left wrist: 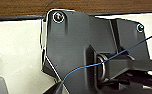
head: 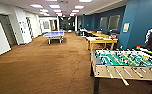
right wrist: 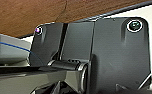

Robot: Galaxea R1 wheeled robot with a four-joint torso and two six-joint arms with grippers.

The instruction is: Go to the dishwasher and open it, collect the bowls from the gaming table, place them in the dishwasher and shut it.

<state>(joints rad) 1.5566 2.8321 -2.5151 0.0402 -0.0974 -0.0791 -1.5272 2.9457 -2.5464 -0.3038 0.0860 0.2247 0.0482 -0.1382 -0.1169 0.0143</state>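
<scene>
Transit phase. Head view looks down a long room with brown carpet [head: 42, 65]. Foosball table [head: 124, 62], green field and rods, stands close on the right. Beyond it, along the blue wall [head: 139, 22], sits the gaming table [head: 102, 41]: pale top, yellow sides and legs. Something small and dark lies on its top; too blurred to say whether it is a bowl. A blue ping-pong table [head: 54, 34] stands further off near the middle of the room. At the right edge, a dark shape that may be a person, partly cut off.

Dishwasher: no steel-fronted appliance can be made out from here; its place and whether its door is open cannot be judged.

Wrist views: robot's own dark plate, a thin blue cable [left wrist: 97, 62], carpet and pale body panels behind. Fingers of left and right arms: cannot tell whether released or clenched. No bowl visible at either wrist.

Judgement: robot is driving between stations, nothing being handled. Which leg of the task this is, towards the dishwasher or towards the bowls, cannot be settled here. Reaching the gaming table would call for passing the foosball table's near corner with margin, keeping clear of its protruding rod handles.
</scene>
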